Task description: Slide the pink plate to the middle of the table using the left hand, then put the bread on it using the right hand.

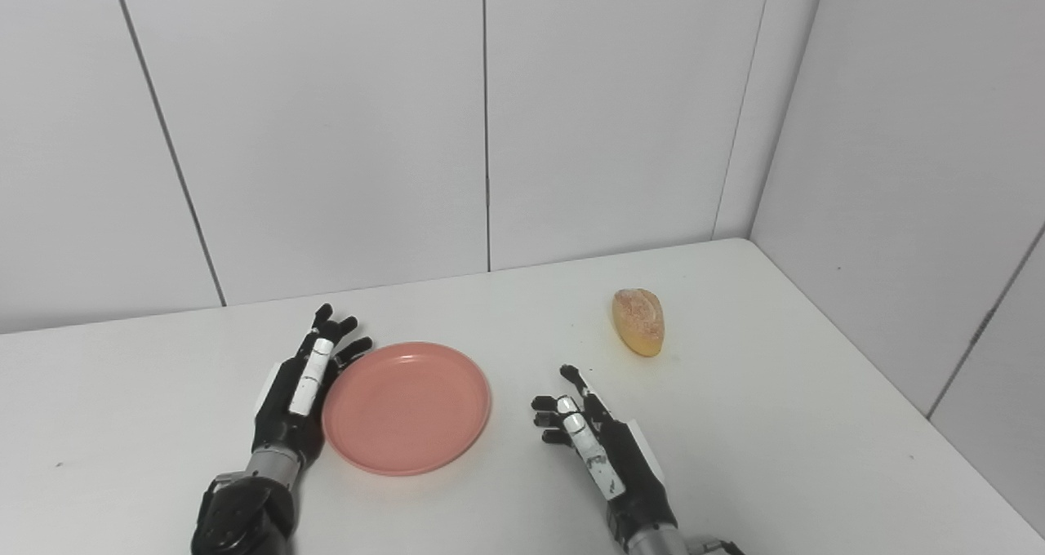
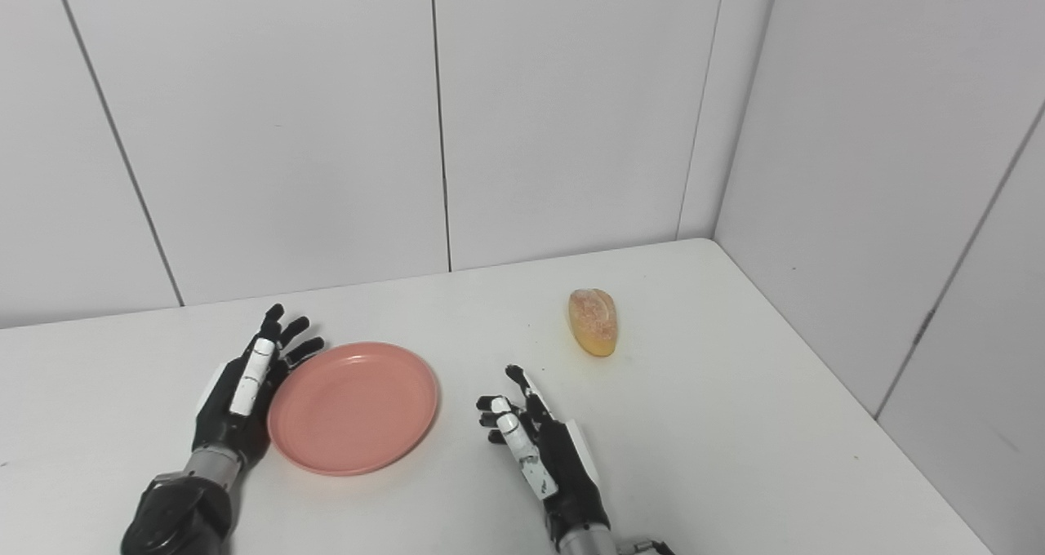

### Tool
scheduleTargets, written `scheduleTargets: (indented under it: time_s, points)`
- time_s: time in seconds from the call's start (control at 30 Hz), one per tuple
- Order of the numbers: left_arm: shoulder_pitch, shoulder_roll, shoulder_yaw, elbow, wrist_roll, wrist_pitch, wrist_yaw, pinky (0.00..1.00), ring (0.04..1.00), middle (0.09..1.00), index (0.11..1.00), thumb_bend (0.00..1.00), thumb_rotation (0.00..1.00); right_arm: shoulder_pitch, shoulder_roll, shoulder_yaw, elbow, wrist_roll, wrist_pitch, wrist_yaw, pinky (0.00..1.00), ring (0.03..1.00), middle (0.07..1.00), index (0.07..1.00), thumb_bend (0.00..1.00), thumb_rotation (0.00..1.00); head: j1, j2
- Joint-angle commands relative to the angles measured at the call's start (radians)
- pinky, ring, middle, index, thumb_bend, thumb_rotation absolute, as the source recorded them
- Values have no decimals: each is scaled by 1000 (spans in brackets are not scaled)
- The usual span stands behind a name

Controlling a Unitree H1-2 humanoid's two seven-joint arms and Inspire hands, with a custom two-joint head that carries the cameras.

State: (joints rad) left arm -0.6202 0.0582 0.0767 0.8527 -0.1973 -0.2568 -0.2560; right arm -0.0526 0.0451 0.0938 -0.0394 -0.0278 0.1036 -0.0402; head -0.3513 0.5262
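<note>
White table, left hand open beside pink plate

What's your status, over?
Left hand open against pink plate rim. Right hand open, empty. Bread beyond it, path clear.

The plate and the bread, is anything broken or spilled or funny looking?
Nothing stands out. The pink plate lies flat and whole beside the left hand, with nothing on it. The bread sits in one piece on the table, beyond the open right hand. No spills.
</note>
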Motion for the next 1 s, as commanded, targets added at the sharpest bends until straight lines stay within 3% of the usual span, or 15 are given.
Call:
scheduleTargets:
  time_s: [0.0,0.4,0.53,0.67,0.73,0.83,0.97]
  points:
    - [6,12,5,25,-8,-22,-20,841,830,926,1000,827,779,-15,27,24,28,0,0,20,738,757,755,941,646,881,-1,1]
    - [-2,7,3,60,2,-42,-21,845,833,925,1000,812,784,-15,25,25,38,-15,-18,18,746,761,765,946,672,877,4,-7]
    - [-10,8,13,92,-6,-55,-20,853,834,920,1000,810,786,-17,26,38,64,-156,-73,-80,665,732,789,894,682,765,6,-15]
    - [-15,10,22,117,-17,-70,-30,855,836,923,1000,810,785,-20,40,38,68,-295,-113,-201,667,785,876,868,709,629,6,-26]
    - [-18,9,30,131,-26,-74,-38,856,835,920,1000,814,762,-30,51,33,60,-359,-120,-260,713,808,894,910,767,596,5,-29]
    - [-28,10,26,158,-17,-92,-38,859,831,917,1000,821,772,-49,66,26,42,-420,-118,-313,898,914,968,984,825,561,6,-33]
    - [-35,9,14,172,-7,-106,-40,854,830,919,1000,814,799,-79,71,27,25,-495,-76,-349,926,958,1000,1000,885,577,11,-36]
